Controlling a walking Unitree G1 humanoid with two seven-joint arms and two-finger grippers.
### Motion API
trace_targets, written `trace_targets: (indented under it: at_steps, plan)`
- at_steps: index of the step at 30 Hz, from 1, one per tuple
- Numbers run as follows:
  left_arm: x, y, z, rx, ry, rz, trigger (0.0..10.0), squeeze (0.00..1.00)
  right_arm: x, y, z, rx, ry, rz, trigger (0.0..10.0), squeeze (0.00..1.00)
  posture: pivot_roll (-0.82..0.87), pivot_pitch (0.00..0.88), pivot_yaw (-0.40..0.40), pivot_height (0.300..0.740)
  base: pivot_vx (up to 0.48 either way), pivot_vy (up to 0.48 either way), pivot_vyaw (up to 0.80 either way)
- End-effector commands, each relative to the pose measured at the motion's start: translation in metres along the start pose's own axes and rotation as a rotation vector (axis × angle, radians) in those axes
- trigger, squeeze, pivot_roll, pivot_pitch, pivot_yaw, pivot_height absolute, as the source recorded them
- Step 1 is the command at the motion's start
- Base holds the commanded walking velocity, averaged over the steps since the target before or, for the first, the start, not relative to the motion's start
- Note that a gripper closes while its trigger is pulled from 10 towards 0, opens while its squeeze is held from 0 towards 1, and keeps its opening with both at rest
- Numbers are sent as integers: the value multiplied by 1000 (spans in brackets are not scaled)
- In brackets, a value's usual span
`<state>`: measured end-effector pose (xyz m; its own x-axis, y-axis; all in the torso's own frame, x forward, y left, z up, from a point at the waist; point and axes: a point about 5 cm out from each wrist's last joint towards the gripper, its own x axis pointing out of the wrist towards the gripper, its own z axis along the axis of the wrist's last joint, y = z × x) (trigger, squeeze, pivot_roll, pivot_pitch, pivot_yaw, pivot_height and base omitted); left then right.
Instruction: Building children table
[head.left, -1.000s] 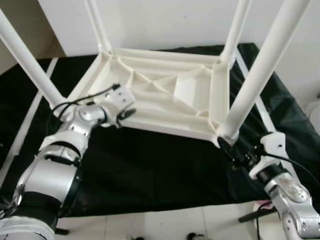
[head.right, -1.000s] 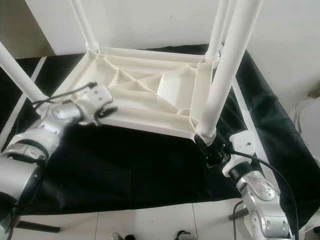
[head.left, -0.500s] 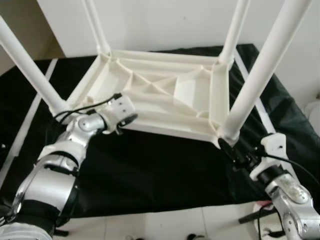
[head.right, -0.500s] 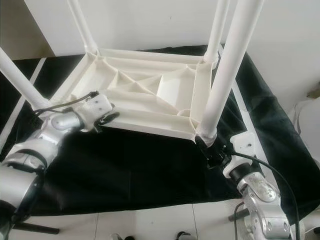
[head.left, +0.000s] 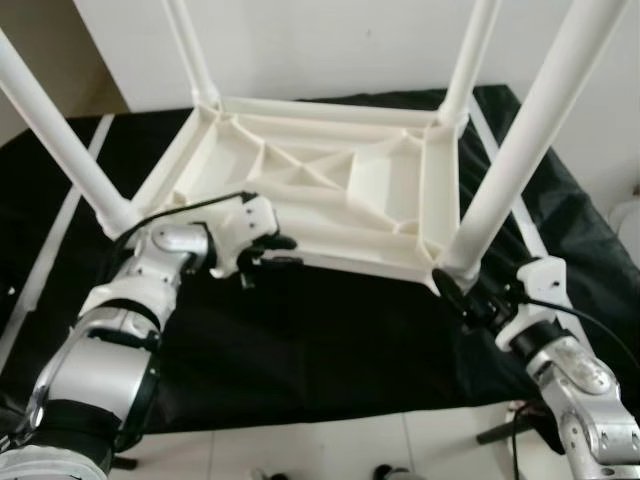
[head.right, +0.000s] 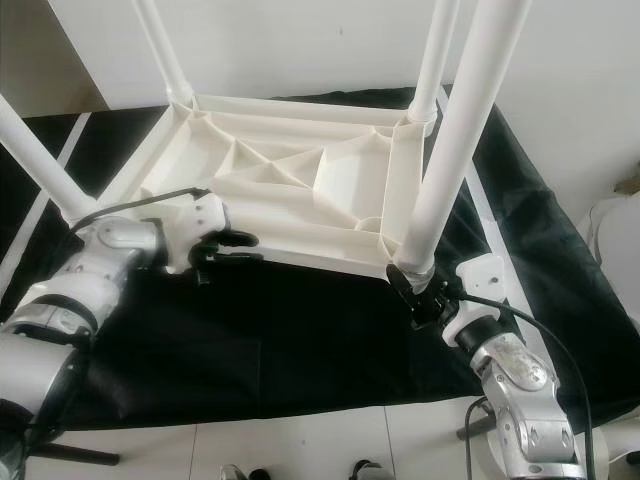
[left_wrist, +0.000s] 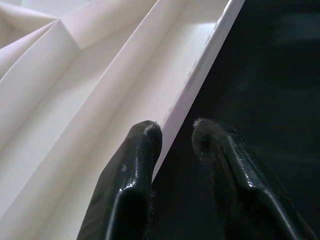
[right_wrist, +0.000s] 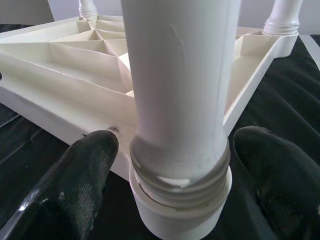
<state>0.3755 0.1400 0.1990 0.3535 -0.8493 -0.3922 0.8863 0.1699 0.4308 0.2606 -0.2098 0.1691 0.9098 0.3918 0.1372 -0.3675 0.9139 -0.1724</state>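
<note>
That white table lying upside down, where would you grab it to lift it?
Probably by its near rim: the upside-down table has a thin upright edge there. The left gripper already straddles it from the front, fingers open. The right gripper brackets the near right leg at its threaded base, another firm hold.

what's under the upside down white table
A black cloth lies under the table, spread out past every edge. Whatever supports the cloth is covered, and the tabletop's face is hidden against it.
</note>
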Motion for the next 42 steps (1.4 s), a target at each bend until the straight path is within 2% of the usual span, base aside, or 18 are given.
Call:
trace_targets:
  at_steps: [1, 2, 3, 5, 10, 11, 13, 14, 16, 17, 23, 28, 40, 42]
  plan:
    - [-2, -6, -1, 27, 8, -102, 10000, 1000, 1, 1, -2, 3, -3, 11, 10000, 0, -211, 157, 106, 740, 0, 0, 0]
    - [-3, -2, 2, 50, 15, -60, 10000, 1000, 2, 0, -1, 1, -7, 9, 10000, 0, -209, 153, 107, 740, 0, 0, 0]
    - [-4, 2, 3, 67, 31, -17, 10000, 0, 3, 0, -1, -1, -10, 8, 10000, 0, -207, 150, 109, 740, 0, 0, 0]
    - [-7, 7, 2, 53, 65, 13, 10000, 0, 5, 0, -1, -1, -15, 8, 10000, 0, -207, 148, 107, 740, 0, 0, 0]
    - [-7, 7, 0, 46, 80, 11, 10000, 0, 6, 1, -1, 0, -17, 9, 10000, 0, -210, 148, 109, 740, 0, 0, 0]
    - [-6, 6, -1, 51, 81, 10, 10000, 294, 6, 1, -1, 1, -17, 10, 10000, 0, -211, 146, 108, 740, 0, 0, 0]
    - [-4, 6, -2, 52, 83, 26, 10000, 278, 5, 1, -1, 1, -18, 10, 10000, 0, -215, 147, 107, 740, 0, 0, 0]
    - [-3, 5, -2, 48, 83, 32, 10000, 129, 5, 0, -1, 0, -18, 10, 10000, 0, -221, 147, 107, 740, 0, 0, 0]
    - [-3, 5, -2, 48, 83, 32, 10000, 129, 5, 0, -1, 0, -18, 10, 10000, 0, -221, 147, 107, 740, 0, 0, 0]
    - [-2, 5, -2, 45, 82, 36, 10000, 0, 4, 0, -1, -1, -19, 9, 10000, 0, -221, 147, 107, 740, 0, 0, 0]
    - [7, 5, -8, 88, 157, 114, 10000, 0, 2, -3, 0, -12, -17, 2, 10000, 0, -235, 152, 110, 740, 0, 0, 0]
    - [11, 8, -8, 113, 182, 184, 10000, 0, 1, -3, 0, -13, -18, -3, 10000, 0, -248, 155, 112, 740, 0, 0, 0]
    - [2, 22, 5, 100, 132, 227, 10000, 0, -3, -3, -1, -14, -11, -6, 10000, 0, -250, 147, 109, 740, 0, 0, 0]
    - [-1, 25, 9, 58, 80, 251, 10000, 0, -1, 1, -2, -7, -13, -1, 10000, 0, -246, 140, 107, 740, 0, 0, 0]
